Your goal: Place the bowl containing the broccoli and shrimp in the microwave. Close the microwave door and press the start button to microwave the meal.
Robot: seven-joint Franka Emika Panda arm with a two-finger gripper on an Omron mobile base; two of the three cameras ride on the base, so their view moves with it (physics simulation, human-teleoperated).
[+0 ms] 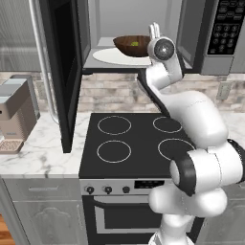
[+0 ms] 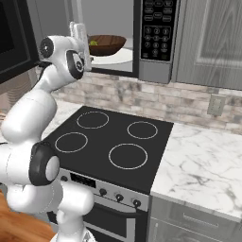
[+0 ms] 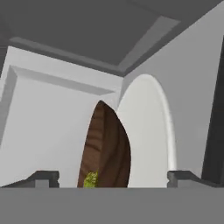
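The dark wood-grain bowl point(image 1: 131, 45) point(image 2: 106, 45) rests on the white turntable plate point(image 1: 110, 56) point(image 2: 120, 56) inside the open microwave point(image 1: 228, 26) point(image 2: 158, 28). A bit of yellow-green broccoli point(image 1: 135, 44) point(image 2: 93, 42) point(image 3: 91, 179) shows inside it; the shrimp is hidden. My gripper point(image 1: 154, 31) point(image 2: 78, 30) point(image 3: 113, 177) is at the cavity's mouth, right beside the bowl's near rim. In the hand view the bowl point(image 3: 107, 148) lies ahead between the widely spread fingertips, so the gripper is open and holds nothing. The microwave door point(image 1: 64, 62) point(image 2: 14, 38) stands swung wide to the left, bar handle point(image 1: 43, 62) outward.
Below the microwave sits a black four-burner stove point(image 1: 134, 143) point(image 2: 113, 146) with knobs along its front. A coffee machine point(image 1: 14, 115) stands on the marble counter at left. More marble counter point(image 2: 203, 165) and a wall outlet point(image 2: 216, 105) lie to the right.
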